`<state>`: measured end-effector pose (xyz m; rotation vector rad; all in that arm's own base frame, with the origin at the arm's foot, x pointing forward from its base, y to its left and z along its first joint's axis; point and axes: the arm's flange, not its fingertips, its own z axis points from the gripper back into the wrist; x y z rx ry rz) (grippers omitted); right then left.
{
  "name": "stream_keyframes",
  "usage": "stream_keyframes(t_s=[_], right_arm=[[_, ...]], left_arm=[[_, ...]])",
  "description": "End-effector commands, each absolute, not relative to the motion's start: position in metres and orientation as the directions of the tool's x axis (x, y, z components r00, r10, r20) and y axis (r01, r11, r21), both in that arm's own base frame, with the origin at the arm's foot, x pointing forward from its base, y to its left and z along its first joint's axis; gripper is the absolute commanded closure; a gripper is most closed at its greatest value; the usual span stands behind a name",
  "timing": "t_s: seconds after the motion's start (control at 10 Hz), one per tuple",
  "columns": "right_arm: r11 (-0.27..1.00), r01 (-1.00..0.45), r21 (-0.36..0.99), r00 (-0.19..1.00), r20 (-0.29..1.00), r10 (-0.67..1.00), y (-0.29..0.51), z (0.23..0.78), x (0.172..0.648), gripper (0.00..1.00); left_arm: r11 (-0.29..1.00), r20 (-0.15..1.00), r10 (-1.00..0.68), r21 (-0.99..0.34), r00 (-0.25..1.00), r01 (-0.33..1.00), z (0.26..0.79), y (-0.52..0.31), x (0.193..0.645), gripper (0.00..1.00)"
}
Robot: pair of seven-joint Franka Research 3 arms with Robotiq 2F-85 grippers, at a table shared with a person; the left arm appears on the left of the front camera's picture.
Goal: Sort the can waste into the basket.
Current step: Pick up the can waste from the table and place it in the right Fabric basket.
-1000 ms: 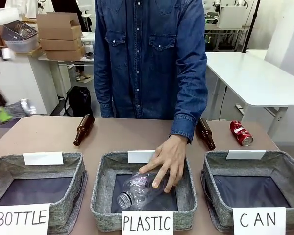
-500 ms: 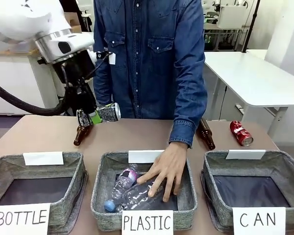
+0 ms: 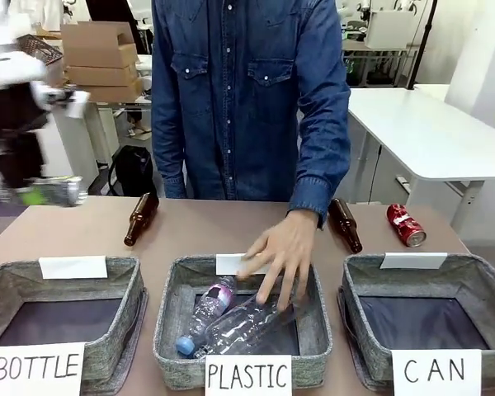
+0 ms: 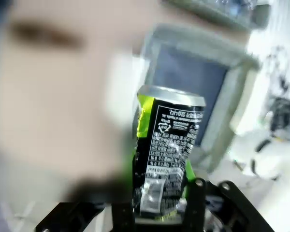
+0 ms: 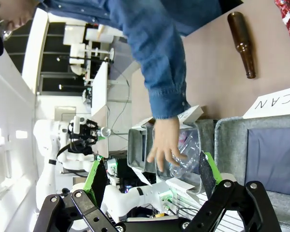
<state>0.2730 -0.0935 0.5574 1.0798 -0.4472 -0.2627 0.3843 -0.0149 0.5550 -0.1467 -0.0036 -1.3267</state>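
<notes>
The left gripper [image 4: 163, 169] is clenched on the dark can [image 4: 171, 140], its green pads pressing either side of the dented black cylinder, whose bright silver rim, lime-green stripe and block of fine white print face the wrist camera. In the front view that arm is a smear of motion at the far left, above the table's [image 3: 214, 235] left edge; the can there seems to lie sideways in the claw, though the blur makes this uncertain. The right gripper [image 5: 150, 176] is released, its two black fingers spread wide with nothing between the pads. The red can [image 3: 406, 224], dented and glossy, lies on its side on the matte brown tabletop at the far right, just beyond the CAN basket [image 3: 365, 276], a grey woven-fabric rectangle with soft upright walls, a dark lining and a white paper sign [image 3: 436, 371] on its near wall. Two like baskets stand in the same row: the PLASTIC basket [image 3: 169, 330] in the middle and the BOTTLE basket [image 3: 132, 289] on the left. A person's hand [image 3: 279, 254], coming out of a denim sleeve, hangs with fingers spread over the middle basket, where a crumpled clear plastic bottle [image 3: 247, 326] and a slimmer one with a blue cap [image 3: 205, 318] lie. Two brown glass bottles rest on their sides at the far side of the table, one left [image 3: 140, 219] and one right [image 3: 346, 224], the latter near the red can.
</notes>
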Motion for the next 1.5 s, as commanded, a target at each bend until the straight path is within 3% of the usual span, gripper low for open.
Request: stream_keyframes(t_s=[0.0,0.4,0.6,0.7,0.8,0.9,1.1,1.3,1.4], right_arm=[[0.442,-0.044,0.896,0.878,0.246,-0.411,-0.094,0.559,0.276,0.0],[0.442,-0.044,0.896,0.878,0.246,-0.411,-0.094,0.559,0.276,0.0],[0.442,-0.044,0.896,0.878,0.246,-0.411,-0.094,0.559,0.276,0.0],[0.442,-0.044,0.896,0.878,0.246,-0.411,-0.094,0.559,0.276,0.0],[0.442,-0.044,0.896,0.878,0.246,-0.411,-0.094,0.559,0.276,0.0],[0.442,-0.044,0.896,0.878,0.246,-0.411,-0.094,0.559,0.276,0.0],[0.442,-0.044,0.896,0.878,0.246,-0.411,-0.094,0.559,0.276,0.0],[0.442,-0.044,0.896,0.878,0.246,-0.411,-0.094,0.559,0.276,0.0],[0.442,-0.044,0.896,0.878,0.246,-0.411,-0.094,0.559,0.276,0.0]], left_arm=[[0.272,0.18,-0.942,-0.078,0.282,0.959,0.552,0.013,0.359,0.6],[0.273,0.35,-0.889,-0.109,0.294,0.956,0.565,-0.052,0.363,0.6],[0.099,0.333,-0.936,-0.05,0.11,0.994,0.582,-0.149,0.348,0.6],[-0.031,0.273,-0.962,-0.098,-0.003,0.995,0.59,-0.206,0.341,0.6],[-0.029,0.367,-0.93,-0.161,0.032,0.987,0.593,-0.277,0.334,0.6],[-0.03,0.354,-0.934,-0.242,0.06,0.97,0.59,-0.328,0.322,0.6],[-0.01,0.378,-0.924,-0.176,0.058,0.984,0.578,-0.41,0.283,0.6],[-0.006,0.381,-0.923,-0.17,0.06,0.985,0.558,-0.48,0.274,0.6],[-0.073,0.282,-0.959,-0.351,0.031,0.933,0.546,-0.458,0.296,0.6]])
